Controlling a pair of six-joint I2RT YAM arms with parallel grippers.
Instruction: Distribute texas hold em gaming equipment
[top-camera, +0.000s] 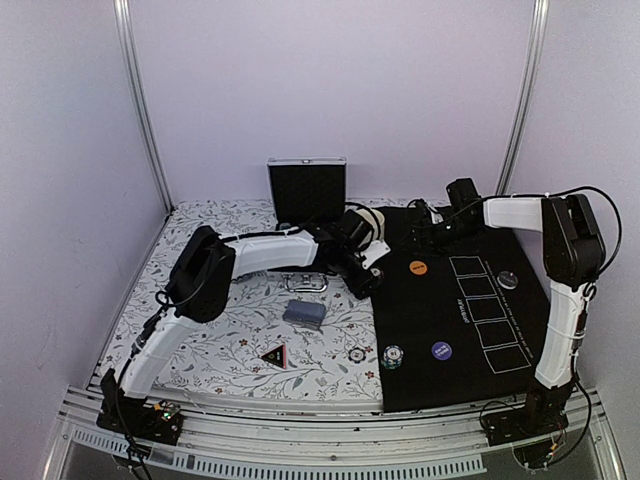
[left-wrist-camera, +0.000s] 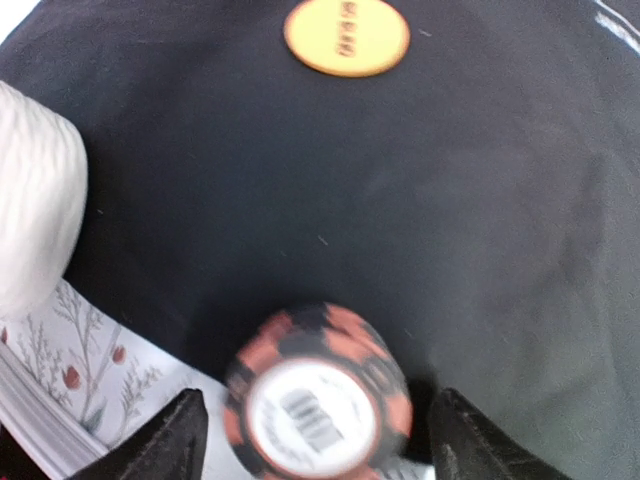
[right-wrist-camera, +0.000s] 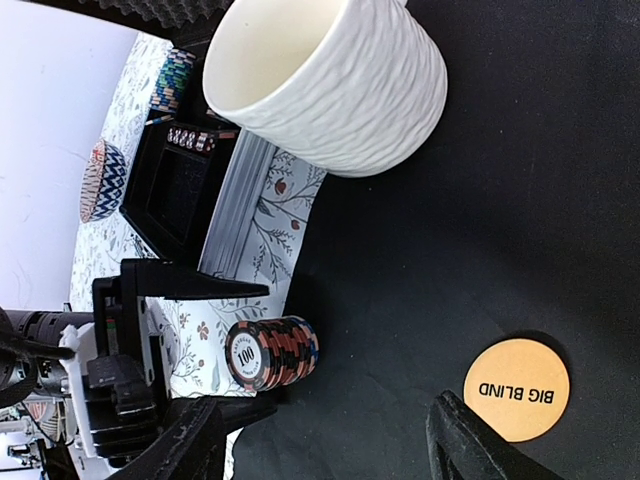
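Note:
A stack of orange-and-black striped poker chips (left-wrist-camera: 318, 395) stands at the left edge of the black mat (top-camera: 440, 310), also in the right wrist view (right-wrist-camera: 272, 352). My left gripper (top-camera: 365, 280) is open, its fingers on either side of this stack without clamping it. My right gripper (top-camera: 428, 232) is open and empty above the mat's far end. The orange disc (top-camera: 418, 267) lies on the mat, marked BIG BLIND (right-wrist-camera: 516, 389). A dark blue disc (top-camera: 441, 350), another chip stack (top-camera: 391, 356), a single chip (top-camera: 356, 355), the triangle marker (top-camera: 273, 355) and the grey-blue card deck (top-camera: 303, 314) lie nearer me.
A cream cup (top-camera: 365, 222) stands at the mat's far left corner, close to both grippers. An open black case (top-camera: 307, 188) stands at the back, with chips in it (right-wrist-camera: 175, 80). A clear disc (top-camera: 508, 280) lies beside white card outlines (top-camera: 490, 315). A patterned dish (right-wrist-camera: 100, 180) shows beyond.

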